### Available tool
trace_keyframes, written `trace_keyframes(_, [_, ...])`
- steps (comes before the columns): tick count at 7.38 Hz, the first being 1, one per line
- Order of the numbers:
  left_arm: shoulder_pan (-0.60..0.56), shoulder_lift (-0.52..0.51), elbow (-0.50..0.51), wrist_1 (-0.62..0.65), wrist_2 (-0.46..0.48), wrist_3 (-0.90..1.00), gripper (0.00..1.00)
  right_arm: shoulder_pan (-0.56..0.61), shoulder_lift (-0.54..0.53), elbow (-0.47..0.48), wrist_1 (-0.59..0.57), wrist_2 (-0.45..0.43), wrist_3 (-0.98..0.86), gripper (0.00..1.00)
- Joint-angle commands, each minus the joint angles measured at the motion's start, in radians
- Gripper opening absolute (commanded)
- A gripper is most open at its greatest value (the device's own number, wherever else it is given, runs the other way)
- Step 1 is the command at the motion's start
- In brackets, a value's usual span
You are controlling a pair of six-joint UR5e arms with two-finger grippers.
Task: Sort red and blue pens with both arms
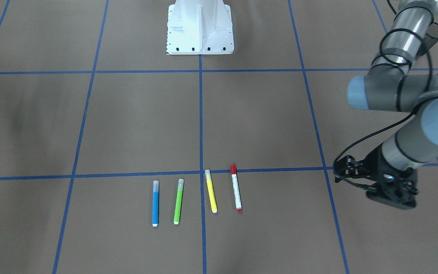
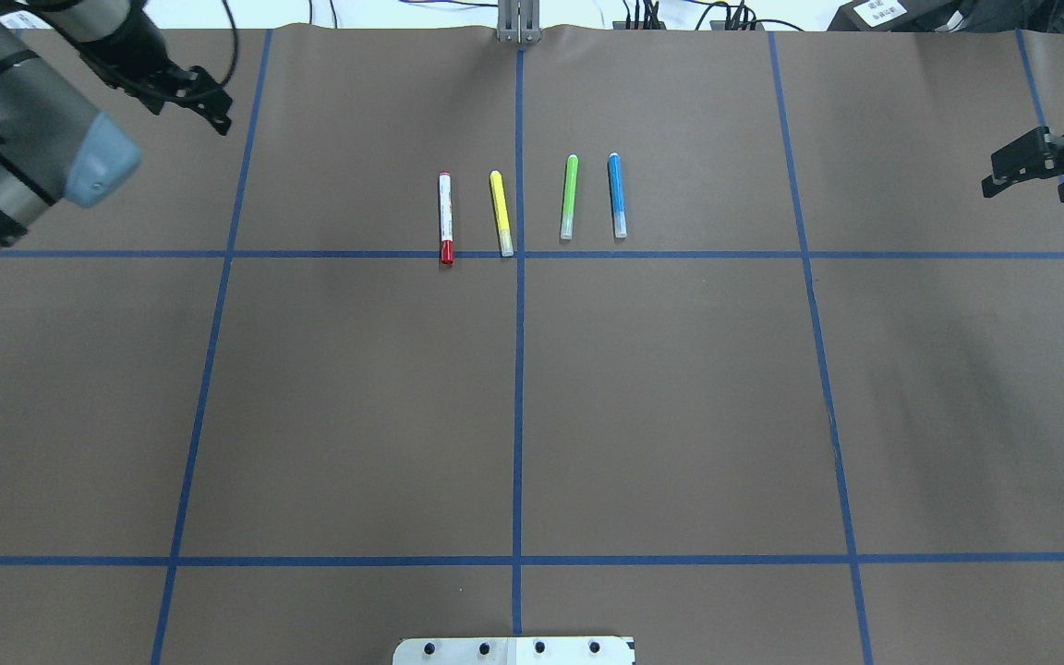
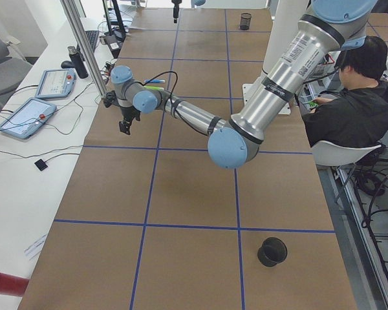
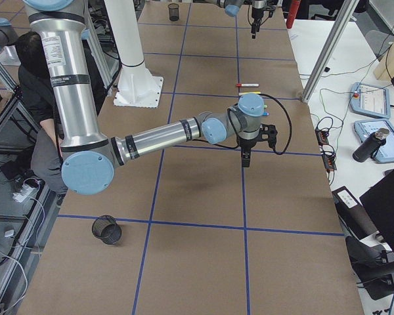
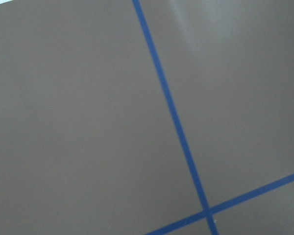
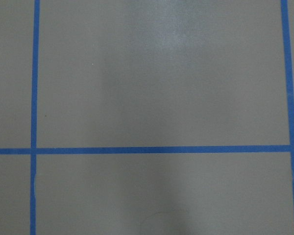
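Four markers lie side by side at the table's far middle. The red pen (image 1: 236, 187) (image 2: 445, 217), white-barrelled with a red cap, is at one end of the row. The blue pen (image 1: 155, 203) (image 2: 617, 195) is at the other end. My left gripper (image 1: 338, 172) (image 2: 195, 102) hovers well off to the red pen's side, open and holding nothing. Over the opposite table edge, beyond the blue pen, my right gripper (image 2: 1026, 180) is also open and empty. Both wrist views show only brown table and blue tape lines.
A yellow marker (image 2: 501, 212) and a green marker (image 2: 569, 197) lie between the two pens. Black mesh cups (image 3: 272, 251) (image 4: 106, 230) stand near the table's ends. The white robot base (image 1: 200, 28) is at the near middle. A person (image 3: 355, 97) sits beside the table.
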Motion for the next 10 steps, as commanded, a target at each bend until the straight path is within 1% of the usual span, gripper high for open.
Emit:
trace_keyframes(1, [0.115, -0.188, 0.154, 0.009, 0.02, -0.339, 0.99, -0.074, 0.086, -0.01, -0.016, 0.002, 0.034, 1.0])
trace_keyframes(2, [0.145, -0.245, 0.201, 0.009, 0.021, -0.389, 0.99, -0.074, 0.152, -0.03, -0.103, 0.072, 0.097, 1.0])
trace_keyframes(3, [0.186, -0.285, 0.235, 0.007, 0.023, -0.408, 0.99, -0.085, 0.187, -0.036, -0.133, 0.078, 0.1, 1.0])
trace_keyframes(4, [0.219, -0.31, 0.257, -0.011, 0.027, -0.429, 0.99, -0.093, 0.191, -0.038, -0.131, 0.081, 0.1, 1.0])
trace_keyframes(5, [0.248, -0.319, 0.29, -0.063, 0.055, -0.438, 0.99, -0.093, 0.206, -0.05, -0.133, 0.082, 0.102, 1.0])
trace_keyframes(6, [0.286, -0.325, 0.323, -0.118, 0.154, -0.481, 0.99, -0.094, 0.209, -0.053, -0.13, 0.082, 0.102, 1.0])
trace_keyframes(7, [0.297, -0.33, 0.349, -0.155, 0.176, -0.486, 0.99, -0.097, 0.209, -0.051, -0.125, 0.082, 0.102, 1.0])
trace_keyframes(8, [0.308, -0.328, 0.352, -0.155, 0.181, -0.488, 0.98, -0.1, 0.209, -0.053, -0.125, 0.082, 0.102, 1.0])
trace_keyframes(9, [0.312, -0.328, 0.355, -0.157, 0.181, -0.509, 0.85, -0.1, 0.209, -0.051, -0.124, 0.082, 0.103, 1.0])
trace_keyframes(10, [0.319, -0.328, 0.355, -0.157, 0.181, -0.524, 0.78, -0.102, 0.209, -0.053, -0.124, 0.082, 0.103, 1.0])
